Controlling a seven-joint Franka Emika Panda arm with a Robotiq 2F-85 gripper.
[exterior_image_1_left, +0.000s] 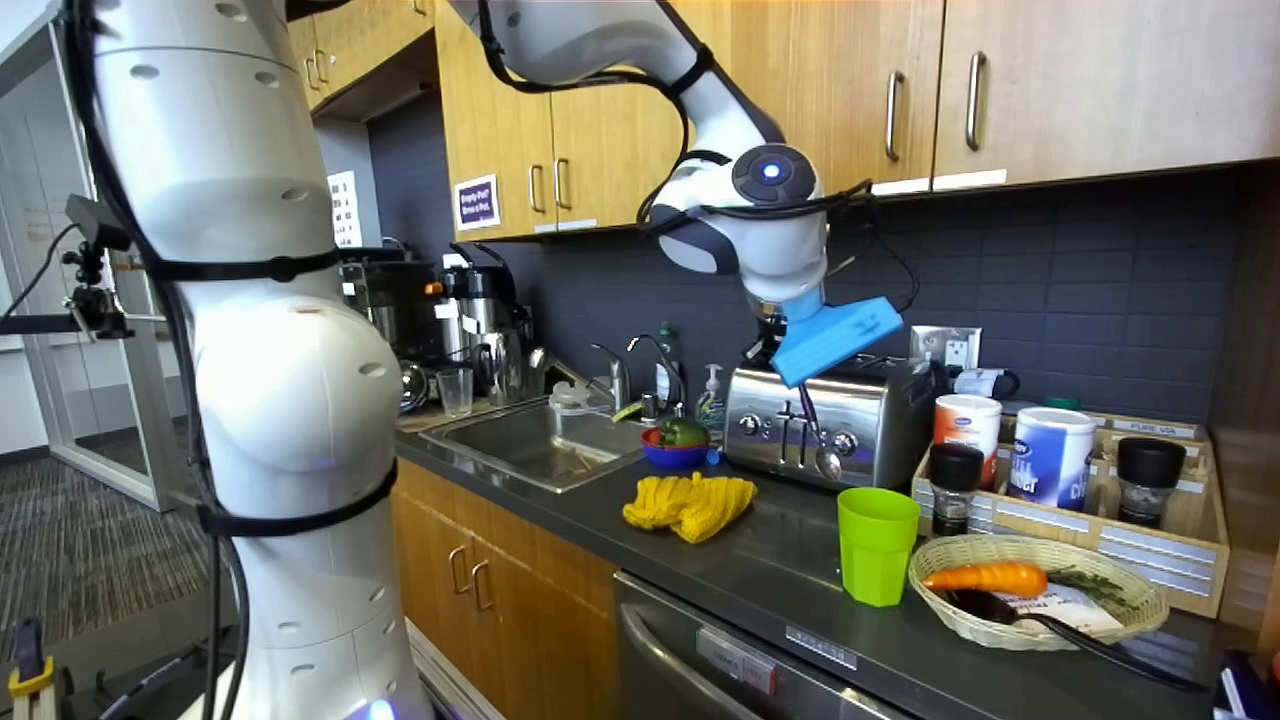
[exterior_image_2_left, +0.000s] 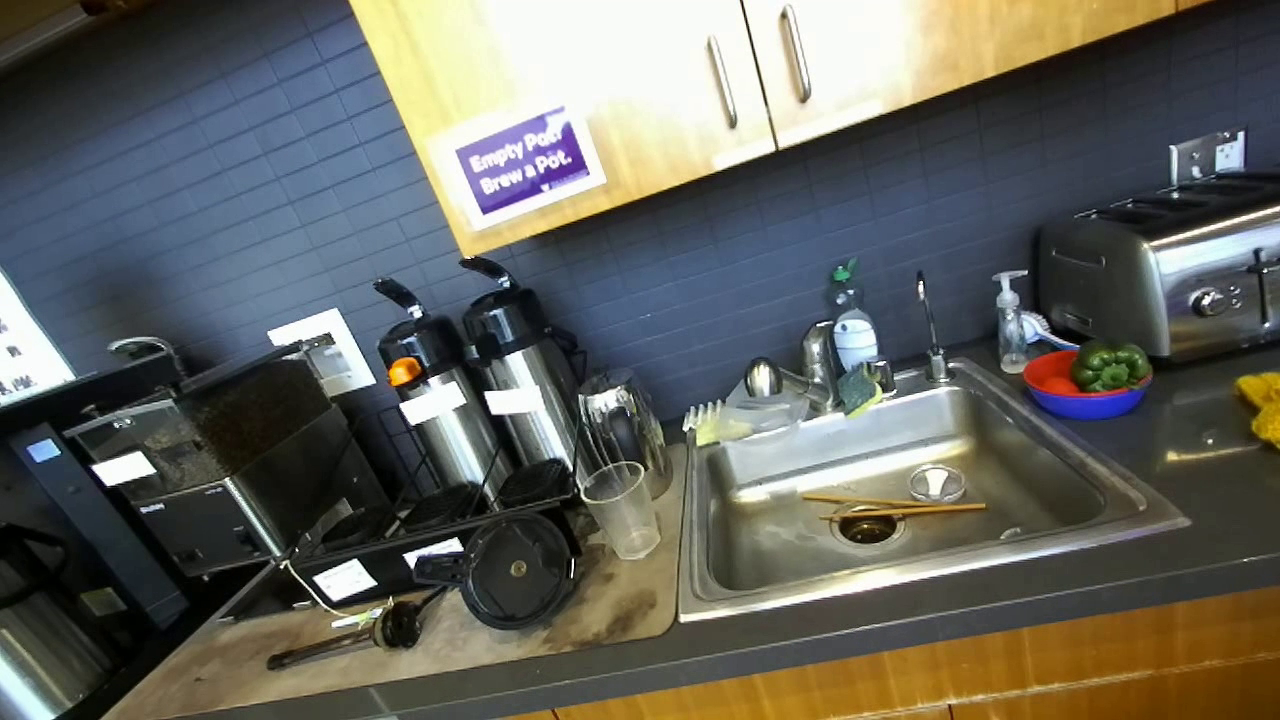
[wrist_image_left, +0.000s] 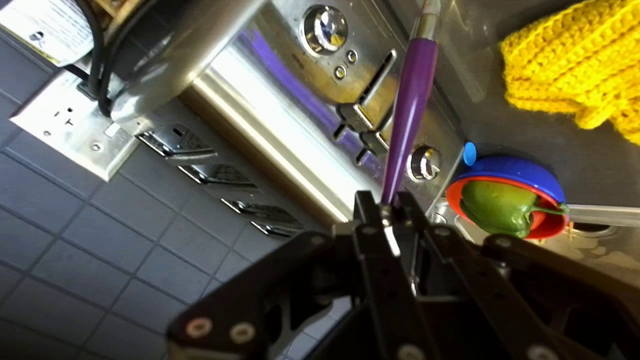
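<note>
The claw (wrist_image_left: 388, 199) is closed on the top end of the purple-handled spoon (wrist_image_left: 412, 95), likely so it hangs free, head down, in front of the toaster (exterior_image_1_left: 850, 405). In the wrist view it points just past twelve o'clock; on the surface (wrist_image_left: 490, 131) at three, the bowl (wrist_image_left: 522, 167) presumably stops the pepper (wrist_image_left: 495, 207) rolling.

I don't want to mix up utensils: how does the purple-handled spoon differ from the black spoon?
The purple-handled spoon has a shiny metal bowl; the black spoon looks dark throughout. The purple-handled spoon hangs bowl-down from the end effector; the black spoon rests in the basket, its handle reaching out over the rim. Both have slim handles.
</note>
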